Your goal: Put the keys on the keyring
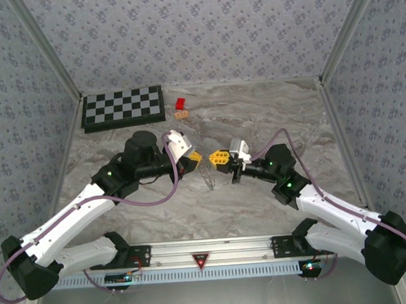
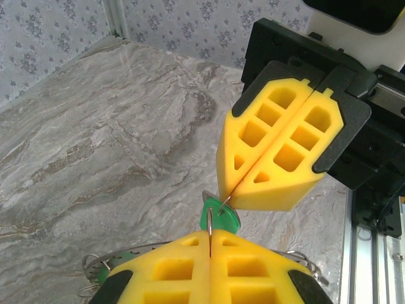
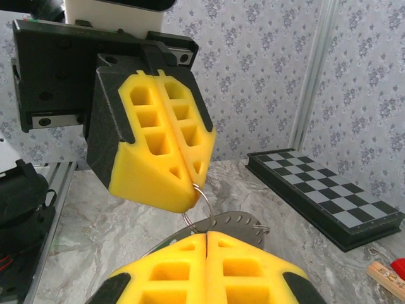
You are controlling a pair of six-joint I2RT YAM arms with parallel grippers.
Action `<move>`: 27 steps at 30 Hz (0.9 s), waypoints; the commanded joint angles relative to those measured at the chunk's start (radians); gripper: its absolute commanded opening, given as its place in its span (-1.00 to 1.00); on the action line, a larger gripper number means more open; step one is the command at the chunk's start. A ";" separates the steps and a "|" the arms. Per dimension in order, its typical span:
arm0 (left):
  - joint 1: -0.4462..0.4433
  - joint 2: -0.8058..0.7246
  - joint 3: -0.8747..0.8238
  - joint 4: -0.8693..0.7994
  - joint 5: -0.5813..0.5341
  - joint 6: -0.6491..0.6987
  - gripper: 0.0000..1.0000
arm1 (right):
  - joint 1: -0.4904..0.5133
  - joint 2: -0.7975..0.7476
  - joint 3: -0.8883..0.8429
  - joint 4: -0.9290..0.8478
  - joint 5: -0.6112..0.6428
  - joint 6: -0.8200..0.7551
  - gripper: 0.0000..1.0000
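The two grippers meet tip to tip above the middle of the marble table [image 1: 270, 120]. The chessboard [image 1: 123, 107], the small red block [image 1: 181, 103] and the tan piece [image 1: 182, 115] lie close together at the far side.

The left gripper [image 2: 209, 237] has its yellow fingers pressed together, and a thin wire loop [image 2: 209, 227] stands out from the seam between them. The right gripper [image 2: 228, 197] is closed as well. A green-headed key [image 2: 221, 218] hangs just under its tips, and it seems to pinch the metal end of this key (the contact itself is too small to be sure).

The keyring [image 3: 237, 221], a flat grey ring with small holes, arcs just behind the right fingers and below the left ones. Whether the wire loop belongs to it cannot be told. A second green piece [image 2: 126, 256] shows beside the ring, perhaps another key.

The step in hand appears to be threading the key onto the ring. To do it well, the left arm should hold the wire steady. The right arm should bring the key's hole along the wire with a small, slow turn, not with a push. Both grips are on very thin metal, so a sideways pull could make the key slip out or bend the loop. It is better to release the key only when it hangs on the wire by itself.
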 commanded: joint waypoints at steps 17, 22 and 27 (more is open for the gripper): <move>-0.007 -0.003 0.039 0.013 0.037 0.022 -1.00 | 0.010 -0.011 0.049 -0.021 0.042 -0.042 -1.00; -0.007 -0.005 0.037 0.010 0.031 0.026 -1.00 | 0.012 -0.008 0.047 -0.022 0.041 -0.042 -1.00; -0.007 0.001 0.039 0.011 0.017 0.032 -1.00 | 0.011 -0.010 0.048 -0.035 0.052 -0.048 -1.00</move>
